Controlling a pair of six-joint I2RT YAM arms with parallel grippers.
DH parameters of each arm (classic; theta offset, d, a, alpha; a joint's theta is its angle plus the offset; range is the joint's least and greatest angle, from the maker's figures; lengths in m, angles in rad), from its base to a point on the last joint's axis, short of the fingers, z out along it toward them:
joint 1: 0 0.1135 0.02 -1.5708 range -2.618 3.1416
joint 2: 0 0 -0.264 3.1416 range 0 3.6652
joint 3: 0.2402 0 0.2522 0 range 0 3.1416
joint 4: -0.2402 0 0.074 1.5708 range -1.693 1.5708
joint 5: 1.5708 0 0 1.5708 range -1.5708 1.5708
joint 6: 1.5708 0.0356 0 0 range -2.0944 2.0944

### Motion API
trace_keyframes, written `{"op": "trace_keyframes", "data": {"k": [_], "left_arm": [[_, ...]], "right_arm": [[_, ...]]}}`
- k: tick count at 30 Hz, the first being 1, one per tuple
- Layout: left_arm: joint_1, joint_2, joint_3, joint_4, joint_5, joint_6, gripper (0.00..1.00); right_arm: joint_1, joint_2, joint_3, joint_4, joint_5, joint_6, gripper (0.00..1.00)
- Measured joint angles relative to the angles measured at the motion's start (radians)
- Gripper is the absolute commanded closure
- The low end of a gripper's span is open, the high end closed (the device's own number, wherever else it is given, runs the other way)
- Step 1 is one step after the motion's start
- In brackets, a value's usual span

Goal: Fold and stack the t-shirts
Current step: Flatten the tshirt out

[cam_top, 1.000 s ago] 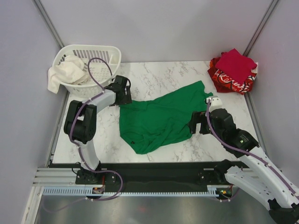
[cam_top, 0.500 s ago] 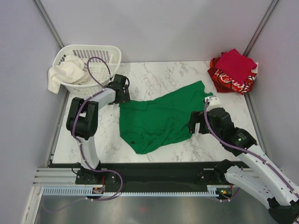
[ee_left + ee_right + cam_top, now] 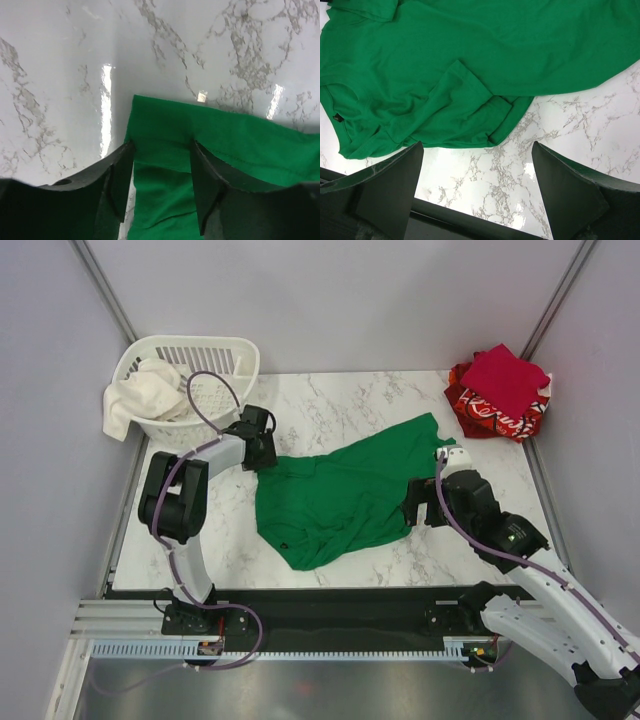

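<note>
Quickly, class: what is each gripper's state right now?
Left gripper: open, jaws astride the green t-shirt edge.
Right gripper: open wide, holding nothing.

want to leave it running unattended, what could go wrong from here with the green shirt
1. The left gripper straddles just the corner hem of the green shirt; closing there may catch a thin edge and slip off when pulled.
2. The right gripper hangs open by a doubled-over bunch at the shirt's edge; gripping it could lock that wrinkle into the fold.
</note>
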Motion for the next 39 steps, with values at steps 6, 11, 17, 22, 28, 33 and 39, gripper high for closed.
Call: {"op": "trace_keyframes", "data": {"k": [6,11,17,22,28,33,39], "left_arm": [[-0.058,-0.021,-0.028,0.0,0.0,0.0,0.44],[-0.07,-0.021,-0.028,-0.002,0.004,0.001,0.63],[-0.068,-0.021,-0.02,-0.018,-0.003,0.002,0.75],[-0.068,-0.021,0.053,-0.106,-0.03,0.01,0.78],[-0.074,-0.092,0.176,-0.179,-0.076,0.049,0.77],[-0.092,-0.224,0.206,-0.211,-0.101,0.086,0.74],[-0.102,-0.302,0.22,-0.265,-0.098,0.113,0.62]], "right_arm": [[0.0,0.003,0.0,0.0,0.0,0.0,0.02],[0.0,-0.006,0.0,0.0,0.0,0.0,0.02],[0.0,-0.013,0.0,0.0,0.0,0.0,0.02],[0.001,-0.016,0.0,0.0,0.0,0.0,0.02],[0.003,-0.019,0.0,0.0,0.0,0.0,0.02],[0.003,-0.018,0.0,0.0,0.0,0.0,0.02],[0.003,-0.016,0.0,0.0,0.0,0.0,0.02]]}}
